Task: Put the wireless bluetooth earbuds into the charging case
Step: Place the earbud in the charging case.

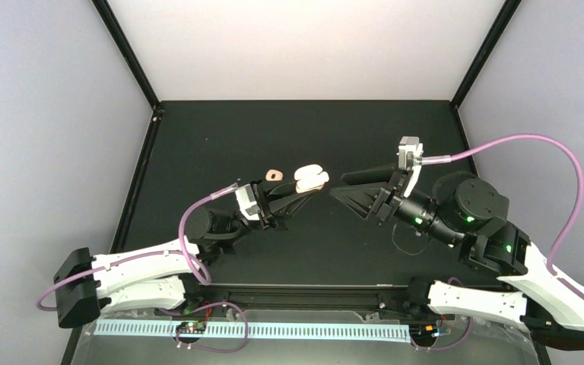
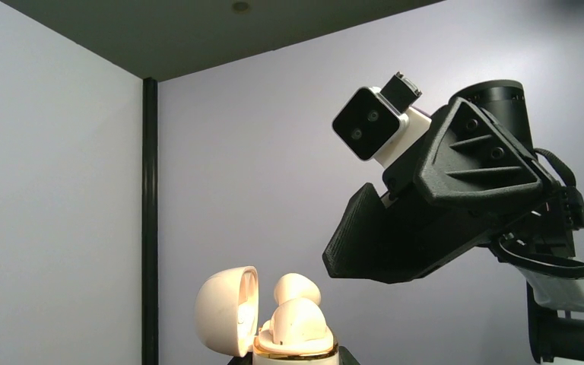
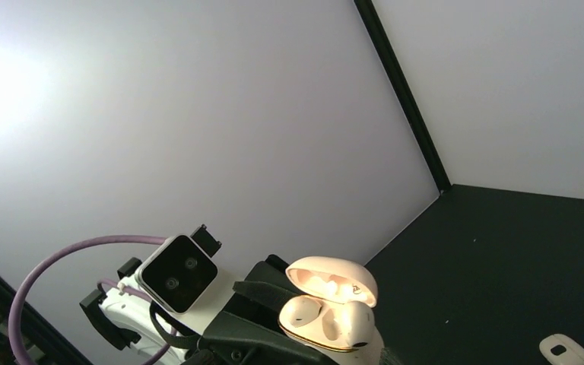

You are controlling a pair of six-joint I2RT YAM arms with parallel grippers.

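The cream-white charging case (image 1: 311, 179) is held above the table with its lid (image 2: 226, 310) swung open, and my left gripper (image 1: 304, 190) is shut on its body. Two wireless bluetooth earbuds sit in it, one (image 2: 296, 287) behind the other (image 2: 301, 321), and their rounded heads rise above the gold rim. The right wrist view shows the same case (image 3: 327, 308) with an earbud (image 3: 301, 312) on its left and another (image 3: 357, 323) on its right. My right gripper (image 1: 336, 185) is open and holds nothing. It points at the case from just to its right, a short gap away.
A small pale object with a dark hole (image 1: 274, 174) lies on the black table (image 1: 304, 129) just behind my left gripper; the same object (image 3: 565, 350) shows in the right wrist view. Grey walls with black corner posts (image 1: 125, 49) enclose the table on three sides.
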